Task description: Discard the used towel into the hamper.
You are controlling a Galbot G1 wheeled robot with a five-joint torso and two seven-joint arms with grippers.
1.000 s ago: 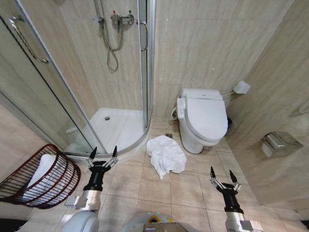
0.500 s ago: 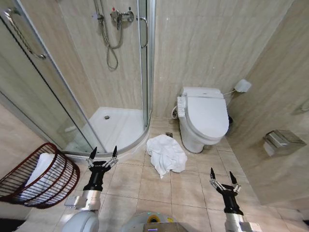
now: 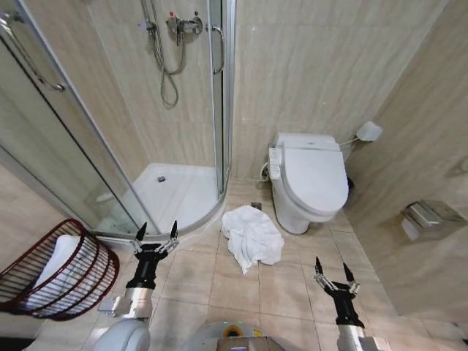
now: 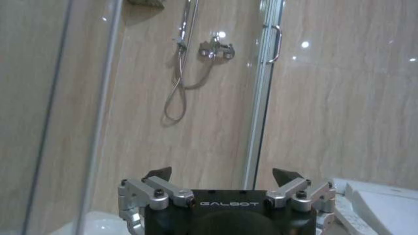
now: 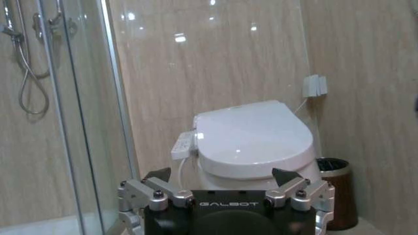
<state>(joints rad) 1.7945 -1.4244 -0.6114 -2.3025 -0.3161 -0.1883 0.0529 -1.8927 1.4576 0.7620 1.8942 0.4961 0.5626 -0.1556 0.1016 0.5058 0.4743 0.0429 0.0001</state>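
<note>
Beige tile all round, and the hamper (image 3: 55, 270) sits on the floor at the robot's far left, white cloth already inside. A crumpled white towel (image 3: 251, 236) lies between the shower tray (image 3: 175, 194) and the toilet (image 3: 311, 179) (well apart from the hamper). Left gripper (image 3: 155, 232) hovers raised with fingers spread, right gripper (image 3: 332, 268) likewise spread, both holding nothing.

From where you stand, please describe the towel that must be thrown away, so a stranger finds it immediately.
Start at the white toilet against the back wall. On the floor tiles just in front of its base, between it and the shower tray, lies the towel. It is a crumpled white heap, the only loose cloth lying on the floor.
</note>
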